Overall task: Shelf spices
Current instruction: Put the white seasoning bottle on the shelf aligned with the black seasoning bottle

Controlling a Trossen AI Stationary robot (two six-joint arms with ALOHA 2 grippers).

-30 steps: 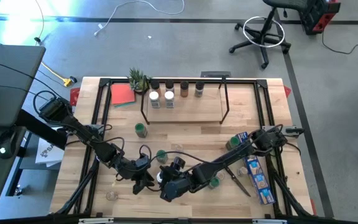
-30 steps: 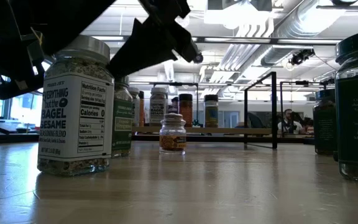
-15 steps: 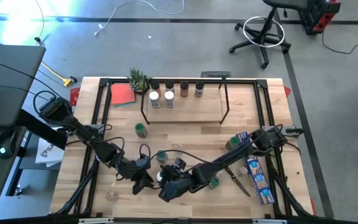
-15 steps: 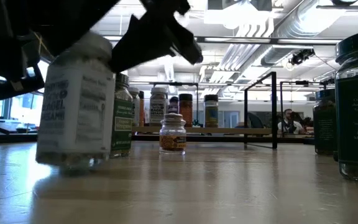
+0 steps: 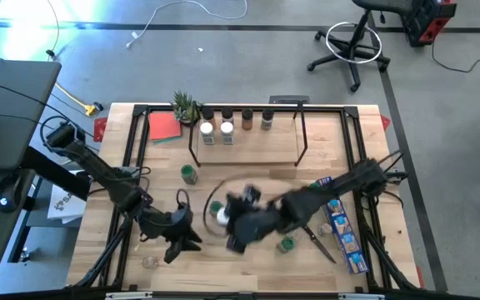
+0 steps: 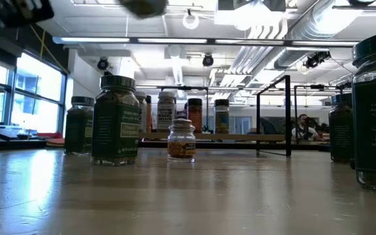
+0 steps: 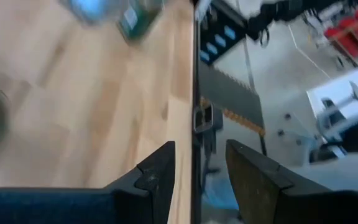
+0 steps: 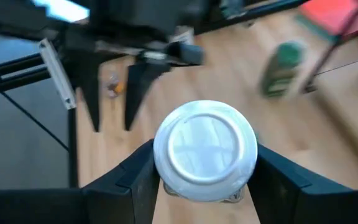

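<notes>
1. The right gripper (image 8: 204, 186) is clamped on a white-capped jar (image 8: 205, 150); in the right wrist view the round cap fills the space between the two dark fingers (image 8: 129, 180).
2. In the high view that same jar (image 5: 222, 216) shows as a white spot at the tip of the blurred right arm, over the middle of the table's near half.
3. The left gripper (image 5: 183, 242) hangs over the near left part of the table (image 5: 248, 183), just left of the right one. Its fingers (image 7: 160, 171) stand a little apart with nothing between them, bare wood and the table edge showing past them.
4. A green-capped jar (image 5: 287, 244) stands near the right arm, with a long blue box (image 5: 345, 236) and a black-handled tool (image 5: 319, 242) farther right.
5. Another green-capped jar (image 5: 189, 173) stands alone left of centre, between the grippers and the shelf.
6. The shelf (image 5: 247, 142) sits at the far edge. It carries two white-capped jars (image 5: 207, 130) in front and a row of dark-capped jars (image 5: 247, 115) behind.
7. In the low view, a small orange-filled jar (image 6: 181, 140) stands mid-table with dark green jars (image 6: 116, 120) to its left.
</notes>
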